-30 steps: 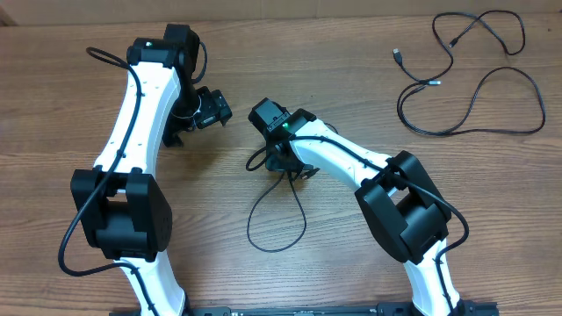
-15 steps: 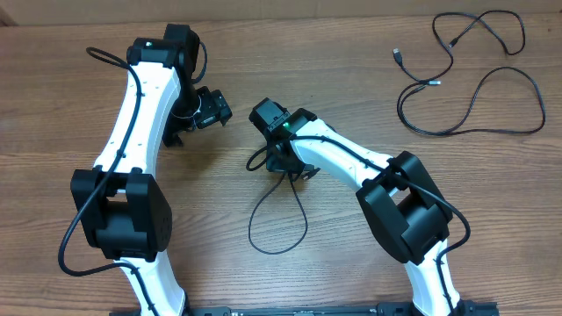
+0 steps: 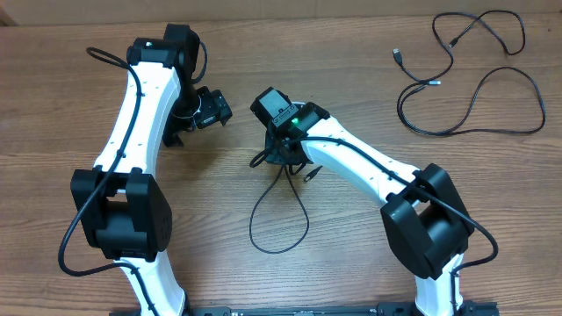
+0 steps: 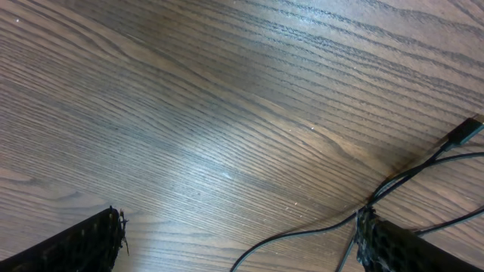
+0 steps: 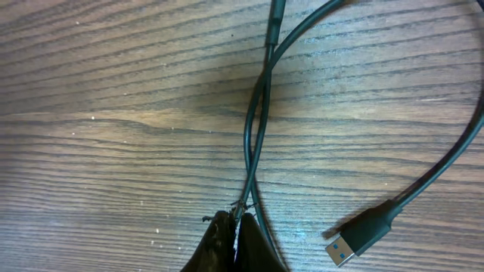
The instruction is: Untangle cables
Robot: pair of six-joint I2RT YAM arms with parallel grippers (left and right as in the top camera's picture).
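In the overhead view a thin black cable point(image 3: 279, 219) lies as a loop at mid-table, its upper end running under my right gripper point(image 3: 283, 160). The right wrist view shows that gripper point(image 5: 236, 227) shut on two crossing strands of the cable point(image 5: 257, 128), with a blue-tongued plug point(image 5: 363, 236) lying just to its right. More cables point(image 3: 474, 79) are spread out loose at the far right. My left gripper point(image 3: 184, 127) hovers left of the loop. Seen from the left wrist, it point(image 4: 238, 243) is wide open over bare wood, with a strand point(image 4: 302, 233) passing by its right finger point(image 4: 393, 248).
The table is plain brown wood. Both white arms with black joints reach in from the near edge, and their thicker black wires hang beside them. A second plug point(image 4: 465, 132) lies at the right edge of the left wrist view.
The right arm's elbow has swung to the right and its wrist has shifted slightly away from the near edge, drawing the cable loop a little with it. The left arm has not moved.
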